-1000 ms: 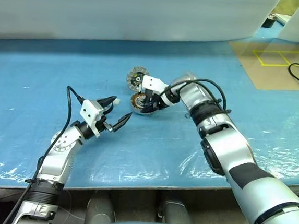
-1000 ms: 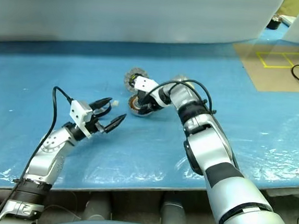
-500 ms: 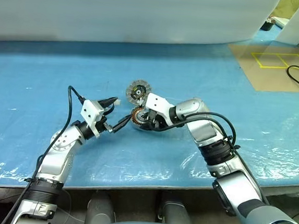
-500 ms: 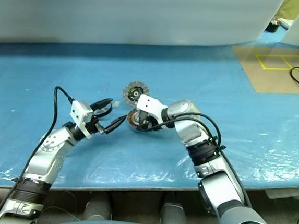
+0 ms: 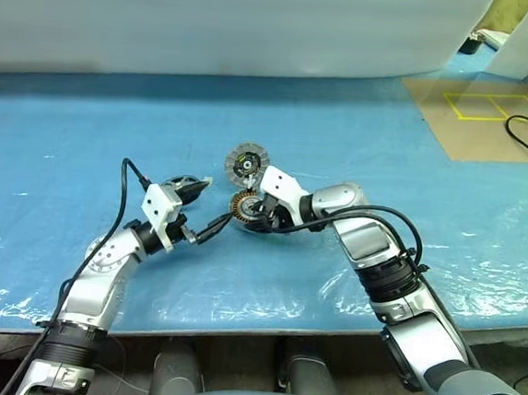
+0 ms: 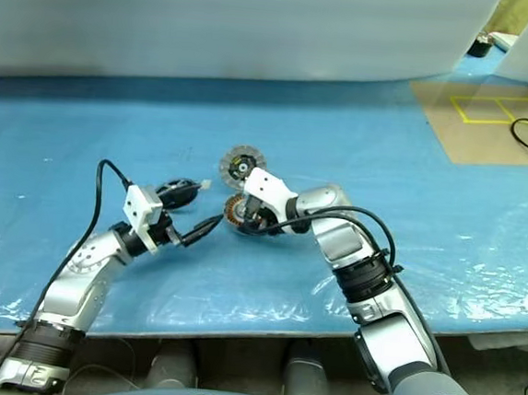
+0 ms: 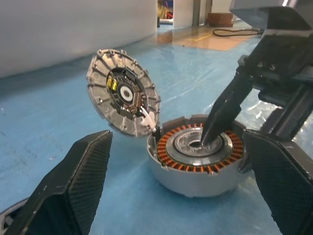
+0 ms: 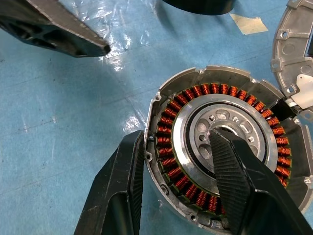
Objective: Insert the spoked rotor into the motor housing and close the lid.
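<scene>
Pulled back toward the robot over the last second, the motor housing [image 8: 225, 152] now sits nearer the front edge of the blue plastic-covered surface [image 5: 58, 124], with the right arm folded in behind it, while the left arm has barely shifted. Copper windings ring the open can, and its lid [image 7: 123, 91] stands tilted up at the rim, finned face and dark centre toward the left wrist camera, apparently joined by a small white connector. The right gripper [image 8: 176, 161] grips the housing wall at partial opening: one finger outside the shell, the other down in the central hub. The left gripper [image 7: 176, 196] is spread wide and empty, its fingers flanking the housing from just beside it without touching. The spoked rotor [image 5: 184, 184], a dark ring, lies on the surface close behind the left gripper, not yet picked up. Judging from this layout, the step in hand is positioning the housing for loading; doing it well likely means setting the can flat, keeping the propped lid clear of the opening, and freeing the hub before the left gripper fetches the rotor and lowers it squarely over the centre.
</scene>
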